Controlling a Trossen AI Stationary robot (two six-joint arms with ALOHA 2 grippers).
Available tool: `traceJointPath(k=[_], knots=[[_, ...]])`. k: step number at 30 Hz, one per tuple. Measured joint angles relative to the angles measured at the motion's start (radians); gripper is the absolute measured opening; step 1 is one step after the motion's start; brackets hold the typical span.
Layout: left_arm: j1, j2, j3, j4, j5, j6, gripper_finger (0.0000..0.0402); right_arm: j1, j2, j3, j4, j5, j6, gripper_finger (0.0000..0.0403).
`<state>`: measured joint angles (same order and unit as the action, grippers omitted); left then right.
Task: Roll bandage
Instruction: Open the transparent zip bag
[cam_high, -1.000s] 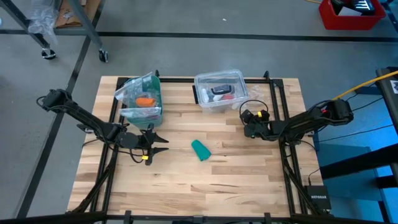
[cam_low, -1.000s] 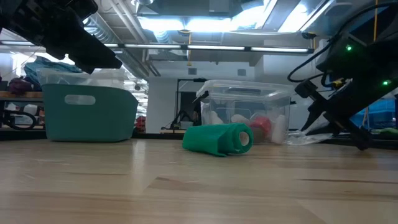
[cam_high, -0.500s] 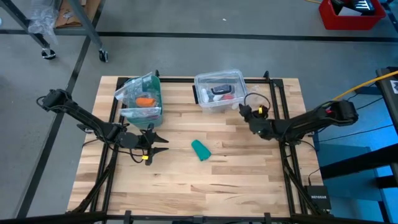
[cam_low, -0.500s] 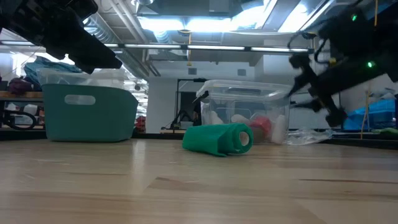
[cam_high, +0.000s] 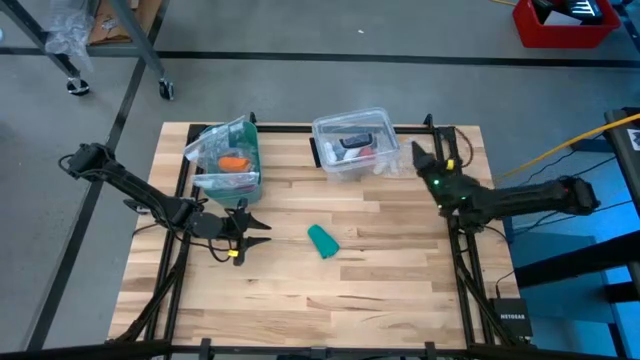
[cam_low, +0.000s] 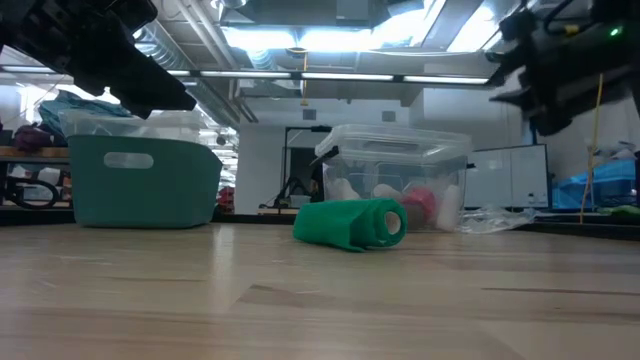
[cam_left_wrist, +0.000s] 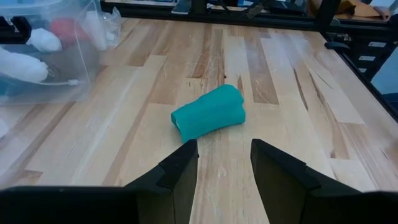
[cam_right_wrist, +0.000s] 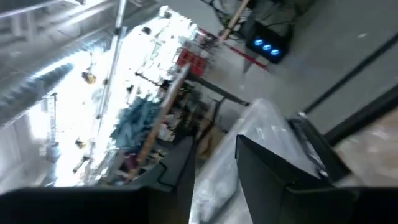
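The bandage (cam_high: 322, 240) is a small teal roll lying on its side on the wooden table, near the middle; it also shows in the low view (cam_low: 350, 223) and the left wrist view (cam_left_wrist: 208, 113). My left gripper (cam_high: 262, 232) is open and empty, raised over the table to the left of the roll, its fingers pointing at it (cam_left_wrist: 224, 155). My right gripper (cam_high: 419, 156) is open and empty, raised at the far right beside the clear box, and tipped up toward the room (cam_right_wrist: 214, 180).
A teal bin (cam_high: 228, 160) with an orange item (cam_high: 232, 161) stands at the far left. A clear plastic box (cam_high: 352, 145) stands at the far middle. Black frame rails (cam_high: 444, 170) run along the table's sides. Bare wood lies toward the near edge.
My right gripper has risen from just above the table and gone toward the far right corner, tipping its fingers upward. The bandage roll has not moved.
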<state>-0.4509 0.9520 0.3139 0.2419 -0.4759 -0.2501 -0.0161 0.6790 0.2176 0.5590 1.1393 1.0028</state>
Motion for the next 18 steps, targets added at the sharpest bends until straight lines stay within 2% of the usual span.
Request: traceJointPath(k=[4, 10, 13, 18], knots=[[0.000, 0.000, 0.000, 0.000, 0.000, -0.003, 0.0141, -0.029, -0.125, 0.000, -0.010, -0.077, -0.129, 0.0120], [0.000, 0.000, 0.000, 0.000, 0.000, -0.004, 0.0141, -0.104, -0.286, 0.000, -0.092, -0.092, -0.248, 0.0120], [0.000, 0.000, 0.000, 0.001, 0.000, -0.004, 0.0141, -0.152, -0.344, 0.000, -0.209, -0.093, -0.237, 0.0120], [0.000, 0.000, 0.000, 0.000, 0.000, 0.001, 0.0141, -0.240, -0.371, 0.000, -0.407, -0.106, -0.084, 0.0120]])
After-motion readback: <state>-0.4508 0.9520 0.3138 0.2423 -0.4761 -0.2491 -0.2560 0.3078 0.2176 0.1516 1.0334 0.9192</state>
